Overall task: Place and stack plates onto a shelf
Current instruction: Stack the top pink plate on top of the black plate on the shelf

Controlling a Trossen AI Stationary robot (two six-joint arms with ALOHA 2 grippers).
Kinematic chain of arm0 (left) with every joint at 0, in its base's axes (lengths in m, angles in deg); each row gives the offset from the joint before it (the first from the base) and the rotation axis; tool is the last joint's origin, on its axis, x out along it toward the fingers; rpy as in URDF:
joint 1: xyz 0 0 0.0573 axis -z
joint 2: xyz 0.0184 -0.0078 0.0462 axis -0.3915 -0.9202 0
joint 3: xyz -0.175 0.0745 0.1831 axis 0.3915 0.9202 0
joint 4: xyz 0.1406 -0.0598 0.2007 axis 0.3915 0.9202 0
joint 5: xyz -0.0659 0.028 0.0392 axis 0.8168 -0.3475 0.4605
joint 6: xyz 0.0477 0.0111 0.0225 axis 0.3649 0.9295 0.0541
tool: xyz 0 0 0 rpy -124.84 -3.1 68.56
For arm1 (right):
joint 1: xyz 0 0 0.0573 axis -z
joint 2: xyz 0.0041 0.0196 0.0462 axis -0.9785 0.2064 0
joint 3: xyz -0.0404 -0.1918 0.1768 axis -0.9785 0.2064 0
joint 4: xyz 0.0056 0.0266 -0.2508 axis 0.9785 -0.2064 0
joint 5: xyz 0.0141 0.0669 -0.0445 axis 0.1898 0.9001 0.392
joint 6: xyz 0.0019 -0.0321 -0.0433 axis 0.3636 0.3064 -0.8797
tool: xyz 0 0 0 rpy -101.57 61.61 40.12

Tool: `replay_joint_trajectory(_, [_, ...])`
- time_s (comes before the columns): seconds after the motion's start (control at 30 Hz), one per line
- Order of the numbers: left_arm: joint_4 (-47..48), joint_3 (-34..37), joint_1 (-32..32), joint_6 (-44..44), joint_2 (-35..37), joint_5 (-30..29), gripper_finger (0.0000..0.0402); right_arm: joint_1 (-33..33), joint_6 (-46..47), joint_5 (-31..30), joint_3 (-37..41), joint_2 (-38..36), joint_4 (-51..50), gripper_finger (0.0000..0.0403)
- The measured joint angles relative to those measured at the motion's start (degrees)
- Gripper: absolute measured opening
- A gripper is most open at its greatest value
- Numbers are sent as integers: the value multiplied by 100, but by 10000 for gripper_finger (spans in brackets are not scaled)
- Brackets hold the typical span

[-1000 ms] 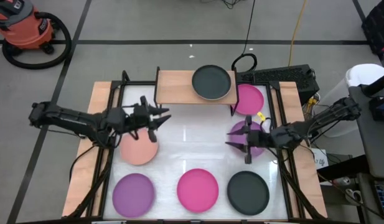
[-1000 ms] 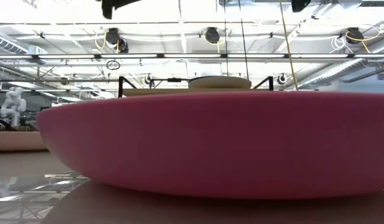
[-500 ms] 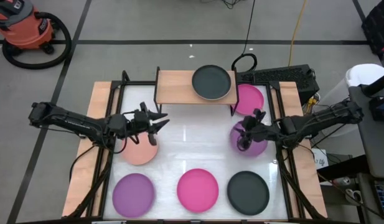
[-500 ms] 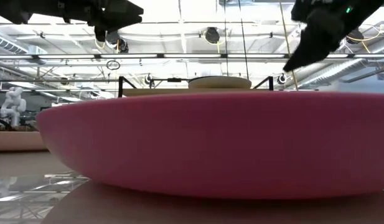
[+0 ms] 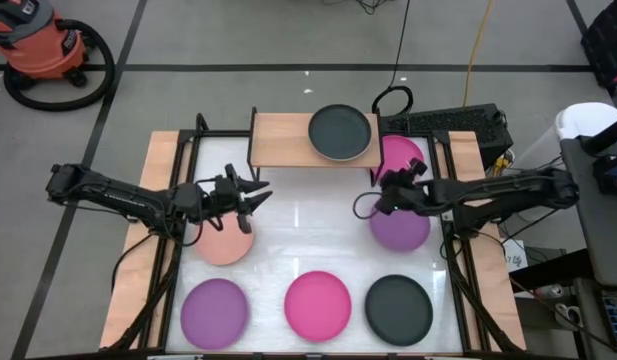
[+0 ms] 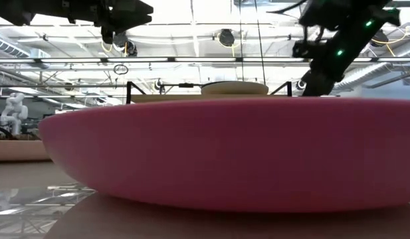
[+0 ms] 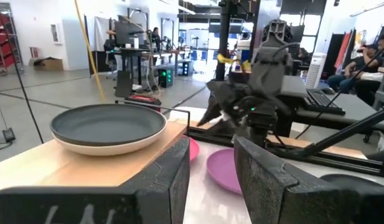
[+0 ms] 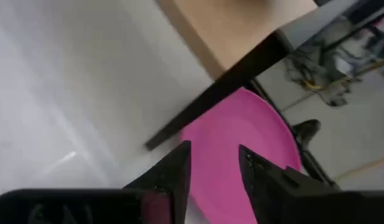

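Black on beige, two stacked plates [image 5: 340,132] sit at the right end of the wooden shelf [image 5: 280,140]. The right gripper [image 5: 388,190] hovers near the magenta plate [image 5: 403,156] beside the shelf's leg, just above a purple plate [image 5: 400,227], its fingers slightly parted and empty. The left gripper [image 5: 250,193] hangs over the table above the salmon plate [image 5: 224,241], fingers narrowly apart, holding nothing.

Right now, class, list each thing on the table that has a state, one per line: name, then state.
shelf: holds one stack.
black plate: stacked on a beige plate.
magenta plate: on table, partly under shelf.
purple plate: flat on table.
salmon plate: flat on table.
left gripper: open, empty.
right gripper: open, empty.
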Motion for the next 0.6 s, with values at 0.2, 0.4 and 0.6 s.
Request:
replay_joint_trajectory(0.2, [-21,0,1,11,-3,-1,129,302,-390,110,0,401,541,114])
replay_joint_trajectory(0.4, [-27,0,1,34,-3,-3,129,394,-896,310,9,610,1316,114])
replay_joint_trajectory(0.6, [-27,0,1,40,-3,-3,129,417,-1131,565,9,661,1592,114])
